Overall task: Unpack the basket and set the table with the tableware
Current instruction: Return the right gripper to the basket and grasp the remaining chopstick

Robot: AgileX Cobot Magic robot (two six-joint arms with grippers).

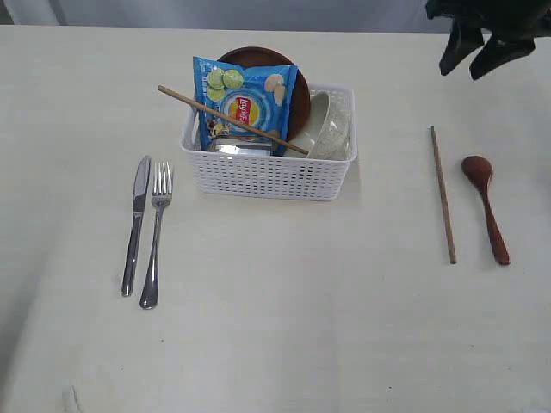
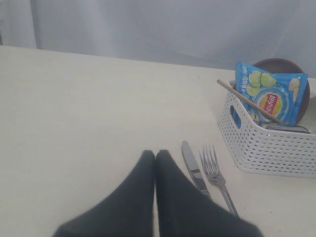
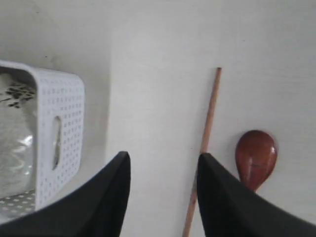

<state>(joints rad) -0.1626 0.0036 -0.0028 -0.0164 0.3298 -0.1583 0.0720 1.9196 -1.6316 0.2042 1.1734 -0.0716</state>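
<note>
The white basket (image 1: 269,176) stands mid-table holding a dark brown plate (image 1: 258,58), a pale bowl (image 1: 329,125), a steel cup (image 1: 239,147), a blue chip bag (image 1: 245,103) and one wooden chopstick (image 1: 231,120) laid across its top. A steel knife (image 1: 135,224) and fork (image 1: 156,234) lie left of the basket. The other chopstick (image 1: 442,194) and the reddish-brown spoon (image 1: 485,205) lie to the right. My right gripper (image 1: 478,53) hovers open and empty above the table's far right. My left gripper (image 2: 155,155) is shut on nothing, held above the table well short of the knife (image 2: 193,168) and fork (image 2: 216,174).
The cream table (image 1: 301,327) runs to a far edge against a grey wall. In the right wrist view the basket's end wall (image 3: 59,133), the chopstick (image 3: 207,133) and the spoon bowl (image 3: 256,159) show beneath my open fingers.
</note>
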